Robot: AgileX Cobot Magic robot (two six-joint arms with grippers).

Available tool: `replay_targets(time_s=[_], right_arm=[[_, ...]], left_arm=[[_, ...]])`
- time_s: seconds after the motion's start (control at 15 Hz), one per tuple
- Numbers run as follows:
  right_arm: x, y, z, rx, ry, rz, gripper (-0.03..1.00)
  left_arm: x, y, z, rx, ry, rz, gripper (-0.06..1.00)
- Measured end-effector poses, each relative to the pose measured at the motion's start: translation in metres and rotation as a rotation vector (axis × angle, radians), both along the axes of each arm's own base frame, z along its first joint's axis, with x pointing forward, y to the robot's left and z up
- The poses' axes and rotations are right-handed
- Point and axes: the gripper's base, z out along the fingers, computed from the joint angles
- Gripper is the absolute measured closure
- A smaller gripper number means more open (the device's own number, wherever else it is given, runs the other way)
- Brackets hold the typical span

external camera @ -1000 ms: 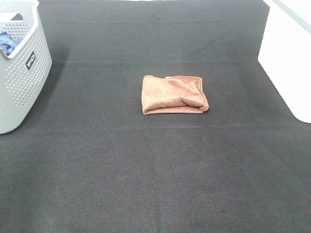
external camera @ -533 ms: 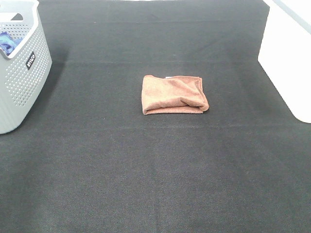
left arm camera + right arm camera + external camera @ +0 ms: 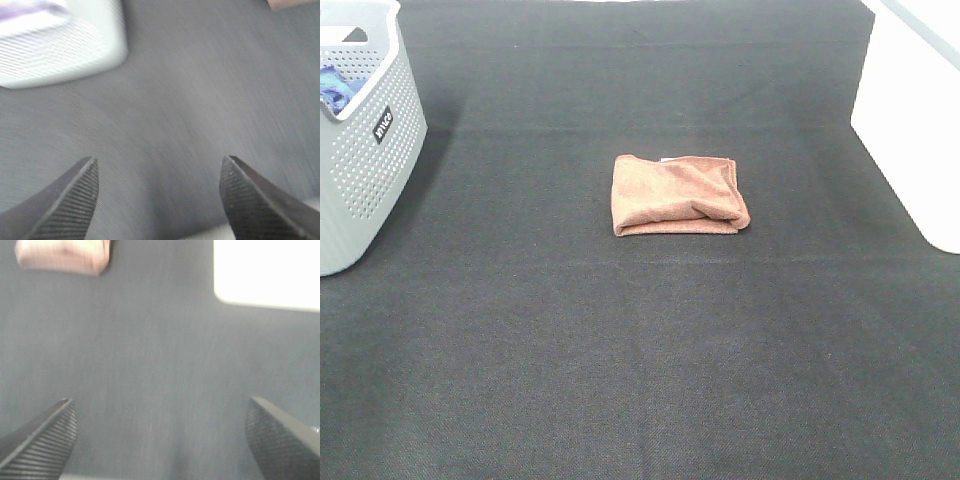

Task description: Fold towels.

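The left pincer [image 3: 157, 195] is partly open and holds nothing. Its two dark ribbed fingers [image 3: 67, 205] hang above the bare dark table [image 3: 190, 100]. The left wrist picture is blurry. Ahead of this pincer and off to one side stands a pale basket [image 3: 60, 45] full of little holes. Something blue or purple shows at the top of the basket in that picture, but it is too blurry to name. A tiny bit of the towel [image 3: 287, 4] peeks in at the far corner, well apart from the left pincer.

The right pincer [image 3: 165, 440] is wide apart and holds nothing. It too hangs above the table, and nothing lies between its fingers [image 3: 42, 437]. Ahead of it and off to one side lies the towel, well apart from the pincer. Ahead on the other side is a white box [image 3: 267, 272].

From the high camera no pincer can be seen. The reddish-brown towel [image 3: 678, 194] lies folded near the middle of the table [image 3: 640, 350]. A small white tag [image 3: 665, 158] shows at its far edge. The grey basket [image 3: 365, 150] stands at the far left with a blue cloth [image 3: 338, 88] inside it. The white box [image 3: 910, 110] stands at the far right.
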Motion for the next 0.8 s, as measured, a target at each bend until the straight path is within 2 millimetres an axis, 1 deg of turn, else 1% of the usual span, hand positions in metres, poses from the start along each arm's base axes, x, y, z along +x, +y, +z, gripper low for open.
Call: replay_targets(time_s=[0.13,0.27,0.53,0.8], right_arm=[[-0.012,0.001,0.0,-0.003,-0.079,-0.001,0.11],[-0.017,0.001,0.0,-0.003,-0.11,-0.001,0.11],[-0.018,0.001,0.0,0.003,-0.114,0.003,0.11],[-0.018,0.002,0.0,0.004,-0.114,0.003,0.11]], left_arm=[[-0.016,0.003,0.002,-0.009,-0.106,0.066,0.28],[-0.027,0.003,0.002,-0.014,-0.172,0.076,0.28],[-0.027,0.003,0.001,-0.009,-0.178,0.119,0.28],[-0.027,0.003,0.001,-0.009,-0.178,0.119,0.28]])
